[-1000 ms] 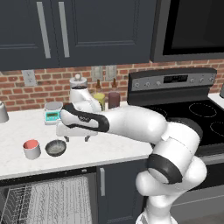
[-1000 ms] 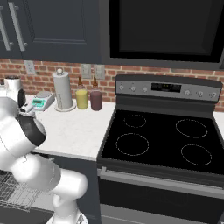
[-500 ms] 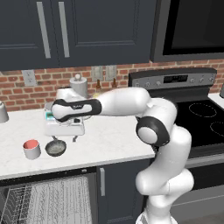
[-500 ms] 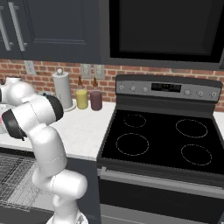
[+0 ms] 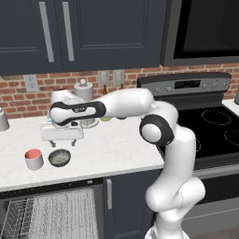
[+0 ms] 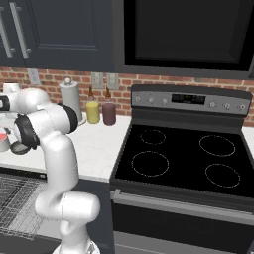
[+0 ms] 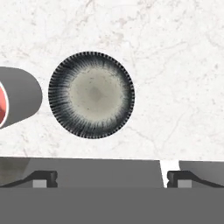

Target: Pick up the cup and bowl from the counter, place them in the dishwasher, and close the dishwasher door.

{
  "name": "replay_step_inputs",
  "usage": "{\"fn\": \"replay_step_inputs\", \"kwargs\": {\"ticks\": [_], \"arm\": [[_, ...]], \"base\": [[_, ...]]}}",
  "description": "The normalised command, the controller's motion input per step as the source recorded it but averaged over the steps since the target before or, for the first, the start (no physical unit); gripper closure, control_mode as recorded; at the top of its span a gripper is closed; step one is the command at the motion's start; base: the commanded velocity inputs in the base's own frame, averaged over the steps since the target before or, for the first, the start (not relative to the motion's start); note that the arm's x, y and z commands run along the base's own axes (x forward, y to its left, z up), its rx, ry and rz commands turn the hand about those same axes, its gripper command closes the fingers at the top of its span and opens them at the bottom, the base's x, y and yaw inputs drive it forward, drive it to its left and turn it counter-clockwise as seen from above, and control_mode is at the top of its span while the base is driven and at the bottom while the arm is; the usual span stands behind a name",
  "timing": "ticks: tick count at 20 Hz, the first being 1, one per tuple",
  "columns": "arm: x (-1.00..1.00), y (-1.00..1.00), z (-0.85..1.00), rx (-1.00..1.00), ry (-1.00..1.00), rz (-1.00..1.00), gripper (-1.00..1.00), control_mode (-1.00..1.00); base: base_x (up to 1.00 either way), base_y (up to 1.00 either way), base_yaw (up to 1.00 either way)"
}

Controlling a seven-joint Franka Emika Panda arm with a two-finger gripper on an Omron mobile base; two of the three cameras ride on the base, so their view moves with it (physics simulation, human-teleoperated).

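The grey speckled bowl (image 7: 91,94) sits on the white marbled counter (image 7: 175,65), just ahead of my open gripper (image 7: 111,177), whose fingertips (image 7: 41,177) have nothing between them. Beside the bowl, the cup (image 7: 17,96) with its red inside shows at the left edge. From the left base view, my gripper (image 5: 62,141) hovers a little above and behind the bowl (image 5: 59,158), and the cup (image 5: 34,158) stands to the bowl's left. Below the counter edge the dishwasher's wire rack (image 5: 51,214) is pulled out. The bowl (image 6: 20,147) and cup (image 6: 2,140) also sit at the left edge of the right base view.
A paper towel roll (image 5: 84,91) stands at the brick wall behind my hand. A grey canister (image 5: 2,119) is at the far left. A yellow jar (image 6: 93,112) and a maroon jar (image 6: 109,113) stand beside the black stovetop (image 6: 183,158).
My arm has stretched out to the left, carrying the hand leftward toward the bowl and slightly up. Cup and bowl have not moved.
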Motion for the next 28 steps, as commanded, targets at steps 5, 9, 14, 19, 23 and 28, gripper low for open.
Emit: {"fn": "replay_step_inputs", "kwargs": {"ticks": [5, 9, 14, 19, 23, 28], "arm": [[0.00, 0.15, -0.02, 0.00, -0.15, 0.00, -1.00, -1.00], [0.02, 0.06, -0.17, -0.01, -0.14, 0.00, -1.00, -1.00], [0.20, 0.00, -0.14, 0.00, -0.02, 0.00, -1.00, -1.00], [0.20, 0.00, -0.08, 0.00, 0.01, 0.00, -1.00, -1.00], [-0.02, -0.14, -0.01, 0.01, 0.02, 0.00, -1.00, -1.00], [-0.04, -0.22, 0.00, 0.01, 0.00, 0.00, -1.00, -1.00]], "base": [[0.00, 0.00, 0.00], [0.00, 0.00, 0.00], [0.00, 0.00, 0.00], [0.00, 0.00, 0.00], [0.00, 0.00, 0.00], [0.00, 0.00, 0.00]]}}
